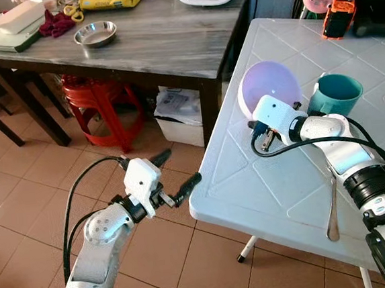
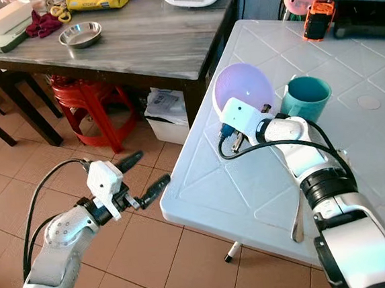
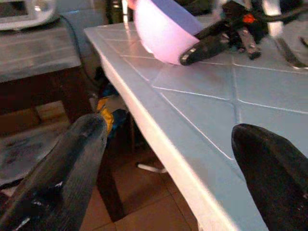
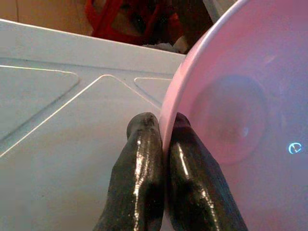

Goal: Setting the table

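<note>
Bowl [image 1: 268, 87] stood tipped on edge on the white bench [image 1: 250, 186], just beside the teal cup [image 1: 334, 94], because the right pincer [image 4: 163, 130] had closed on its rim, one finger inside and one outside. A spoon [image 1: 332, 206] lay flat nearer the robot. The left pincer [image 1: 175, 172] hung open off the bench's corner, apparently idle.

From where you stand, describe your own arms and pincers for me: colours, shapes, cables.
Both arms are silver-grey metal tubes with black bands at the joints. The left arm has a dotted round elbow cap and a loose black cable looping beside it. The right arm carries a black cable from wrist to forearm. Each wrist ends in a white boxy housing. The left pincer and right pincer each have two long, glossy black tapered fingers.
</note>
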Available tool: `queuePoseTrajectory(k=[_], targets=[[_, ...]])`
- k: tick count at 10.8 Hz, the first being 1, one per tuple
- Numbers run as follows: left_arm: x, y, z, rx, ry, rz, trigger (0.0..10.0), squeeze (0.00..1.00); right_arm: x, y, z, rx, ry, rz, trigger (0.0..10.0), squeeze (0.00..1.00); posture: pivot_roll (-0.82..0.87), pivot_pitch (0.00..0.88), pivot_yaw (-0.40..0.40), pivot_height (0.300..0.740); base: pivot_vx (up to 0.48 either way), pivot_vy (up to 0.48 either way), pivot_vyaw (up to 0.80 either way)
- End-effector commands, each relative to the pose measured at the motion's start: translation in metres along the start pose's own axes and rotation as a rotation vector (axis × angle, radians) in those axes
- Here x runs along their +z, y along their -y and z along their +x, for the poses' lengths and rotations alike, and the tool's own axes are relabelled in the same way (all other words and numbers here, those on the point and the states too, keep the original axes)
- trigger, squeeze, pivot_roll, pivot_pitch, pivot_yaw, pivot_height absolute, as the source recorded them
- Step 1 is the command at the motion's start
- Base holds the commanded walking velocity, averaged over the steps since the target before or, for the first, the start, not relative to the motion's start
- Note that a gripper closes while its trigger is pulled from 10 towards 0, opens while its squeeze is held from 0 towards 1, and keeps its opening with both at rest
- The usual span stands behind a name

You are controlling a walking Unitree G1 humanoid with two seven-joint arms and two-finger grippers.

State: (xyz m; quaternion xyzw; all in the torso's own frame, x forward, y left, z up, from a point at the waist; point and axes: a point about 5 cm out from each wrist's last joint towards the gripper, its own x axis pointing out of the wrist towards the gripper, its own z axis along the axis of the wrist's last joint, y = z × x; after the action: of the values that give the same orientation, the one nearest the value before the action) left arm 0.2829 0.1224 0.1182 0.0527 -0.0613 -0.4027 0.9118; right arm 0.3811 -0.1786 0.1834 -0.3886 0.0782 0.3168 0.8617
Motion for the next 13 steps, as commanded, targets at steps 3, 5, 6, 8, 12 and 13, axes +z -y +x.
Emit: queuePoseTrajectory(k=[3,5,6,8,12,13], targets=[[-0.004,-0.002,-0.001,-0.01,-0.005,0.011,10.0,0.0,0.017,-0.003,-0.008,0.018,0.11,0.051,0.0,0.0,-0.1,0.109,0.067,0.74,0.0,0.0,0.0],[-0.005,-0.002,0.0,0.03,0.012,-0.009,10.0,0.0,0.035,-0.014,-0.013,0.051,0.233,0.114,0.0,0.0,-0.1,0.103,0.068,0.74,0.0,0.0,0.0],[-0.005,-0.002,0.0,0.029,0.014,-0.008,10.0,0.0,0.035,-0.015,-0.014,0.051,0.231,0.116,0.0,0.0,-0.1,0.103,0.068,0.74,0.0,0.0,0.0],[-0.005,-0.002,0.0,0.029,0.017,-0.007,10.0,0.0,0.037,-0.016,-0.018,0.052,0.226,0.126,0.0,0.0,-0.1,0.103,0.068,0.74,0.0,0.0,0.0],[0.002,-0.044,-0.002,0.579,0.052,-0.053,10.0,0.0,0.063,-0.062,-0.042,-0.361,0.52,0.596,10.0,0.0,-0.1,0.083,0.083,0.74,0.0,0.0,0.0],[-0.002,-0.037,0.001,0.555,0.038,-0.059,10.0,0.0,0.061,-0.076,-0.042,-0.395,0.488,0.604,10.0,0.0,-0.1,0.082,0.088,0.74,0.0,0.0,0.0]])
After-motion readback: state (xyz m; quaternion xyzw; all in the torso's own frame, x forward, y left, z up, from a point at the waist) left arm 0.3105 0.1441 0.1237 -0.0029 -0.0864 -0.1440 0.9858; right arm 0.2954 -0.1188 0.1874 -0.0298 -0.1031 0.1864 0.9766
